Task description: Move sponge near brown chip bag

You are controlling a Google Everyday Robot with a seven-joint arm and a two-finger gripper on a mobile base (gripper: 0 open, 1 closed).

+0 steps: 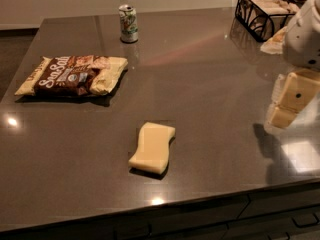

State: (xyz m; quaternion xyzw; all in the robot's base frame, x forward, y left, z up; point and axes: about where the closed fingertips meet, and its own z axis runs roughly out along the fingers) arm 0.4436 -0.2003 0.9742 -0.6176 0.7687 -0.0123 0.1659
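The sponge (152, 147) lies flat on the dark grey tabletop (210, 69), close to the front edge and a little left of the middle. It is pale yellow with wavy sides. Its long side runs from the front toward the back, turned slightly to the right.

The brown chip bag (72, 75) also lies flat, toward the left edge of the tabletop and farther back than the sponge. Its middle is dark brown with white letters, its two ends are cream-yellow, and its length runs from left to right. The sponge and the bag are well apart, with bare tabletop between them.

The claw (285, 109) hangs at the right side of the view, over the right part of the tabletop, under the white body of the arm (305, 34). It is cream coloured with a dark hole in it, and it points downward. It is well apart from the sponge. Whether it is spread or pressed together, I cannot tell from here. Its shadow falls on the tabletop just below it.

At the back, a green and white soda can (128, 23) stands upright, behind the bag and apart from it. In the far right corner stands a black wire basket (250, 15) with pale things inside; what they are I cannot tell.
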